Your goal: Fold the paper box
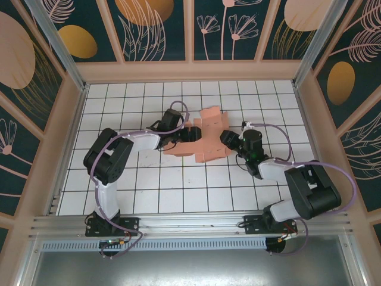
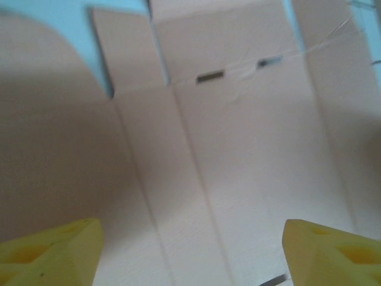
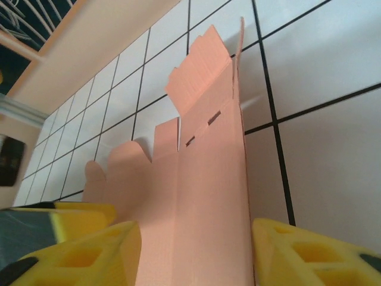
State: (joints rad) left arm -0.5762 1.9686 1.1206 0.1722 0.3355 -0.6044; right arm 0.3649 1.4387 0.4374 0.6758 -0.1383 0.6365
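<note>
Both arms are reaching from the bottom of the top view toward the frame's center, elbows bent outward. The left hand (image 1: 180,133) is pointing right and the right hand (image 1: 230,142) left, both holding their yellow fingers (image 2: 53,250) spread wide.

A fixed camera, high above the near edge, looks steeply down over the whole tiled bench (image 1: 178,190). The left wrist camera sits very close to the paper box (image 1: 208,149), facing straight onto its card. The right wrist camera looks low along the bench, sharing that same box.
</note>
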